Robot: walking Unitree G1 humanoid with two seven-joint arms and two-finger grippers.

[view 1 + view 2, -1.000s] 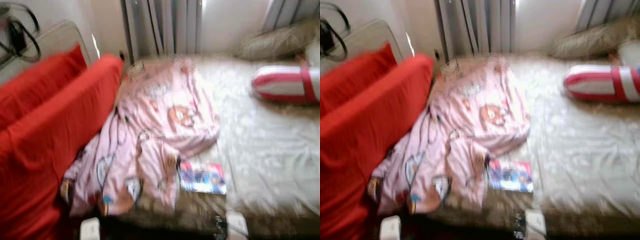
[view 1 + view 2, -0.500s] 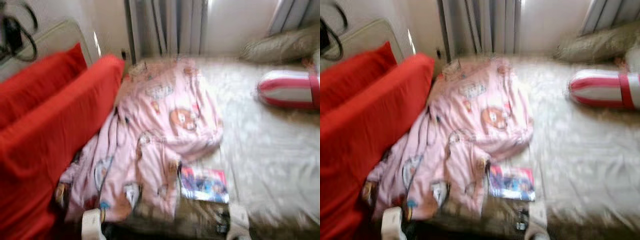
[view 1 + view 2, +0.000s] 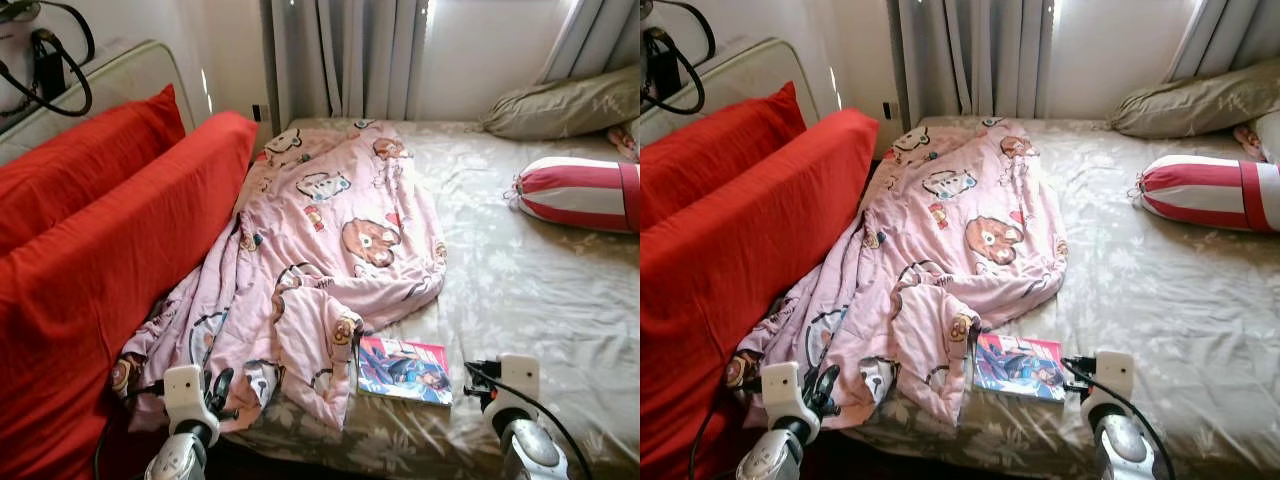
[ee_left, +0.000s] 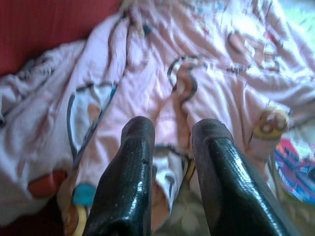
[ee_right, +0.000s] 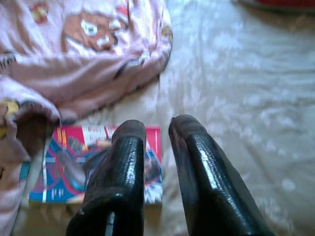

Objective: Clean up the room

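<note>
While both arms are raised at the foot of the bed, here's the rundown, view by view:

Left eye view: pink cartoon blanket (image 3: 310, 250) is crumpled down the left half of the bed (image 3: 530, 290), its edge against the red cushions (image 3: 110, 250). A comic book (image 3: 404, 369) lies flat just beside the blanket's lower corner. Striped bolster (image 3: 580, 193) and an olive pillow (image 3: 560, 103) sit at the far right, grey curtains (image 3: 340, 55) behind. The left gripper (image 3: 215, 385) is at the blanket's near edge; the right arm's wrist shows by the comic.

Right eye view: same scene shifted a bit; the cables (image 3: 665, 60) on the white headboard (image 3: 740, 80) at top left are a little more cut off here.

Left wrist view: closer than the head cam gets. The left gripper's two black fingers (image 4: 128, 177) are spread a little with nothing between them, hovering over blanket folds, comic peeking in at the edge.

Right wrist view: right gripper (image 5: 157, 135) is by the comic's right edge, fingers close together with a slim gap, gripping nothing. Floral bedsheet beside it.
</note>
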